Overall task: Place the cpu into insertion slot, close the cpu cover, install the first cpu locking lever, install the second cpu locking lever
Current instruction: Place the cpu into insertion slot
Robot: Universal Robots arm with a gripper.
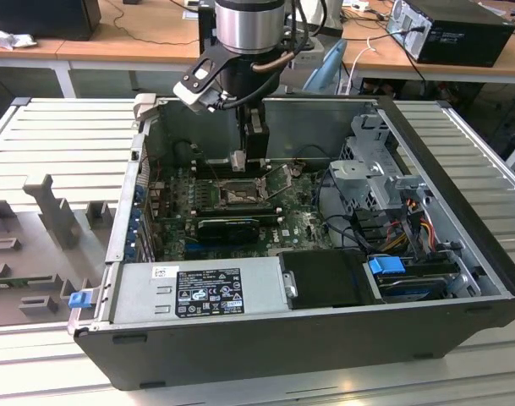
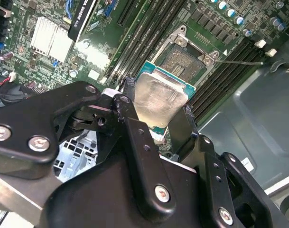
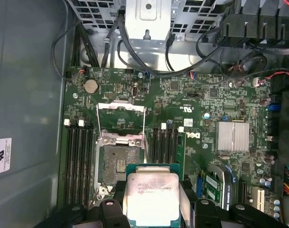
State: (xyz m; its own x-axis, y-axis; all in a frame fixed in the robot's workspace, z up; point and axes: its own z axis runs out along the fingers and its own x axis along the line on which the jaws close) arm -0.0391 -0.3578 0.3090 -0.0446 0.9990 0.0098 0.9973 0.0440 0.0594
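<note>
My gripper (image 3: 153, 202) is shut on the cpu (image 3: 151, 195), a silver-faced chip on a green board, gripped by two opposite edges between the black fingers (image 2: 130, 102). The chip hangs a little above the motherboard, just beside the insertion slot (image 3: 117, 164), a black square socket with a silver rim that stands bare. The cpu cover (image 3: 120, 113) is swung open past the socket's far edge. Two thin wire levers (image 3: 144, 128) stand raised along the socket's sides. In the exterior view the gripper (image 1: 238, 161) hovers over the socket (image 1: 240, 196) inside the open computer case.
Black memory slots (image 3: 78, 156) flank the socket on both sides. A finned heat sink (image 3: 233, 136) sits further along the board. A grey drive cage (image 1: 377, 178) with cables fills the exterior view's right, and the power supply (image 1: 198, 292) lies at the front.
</note>
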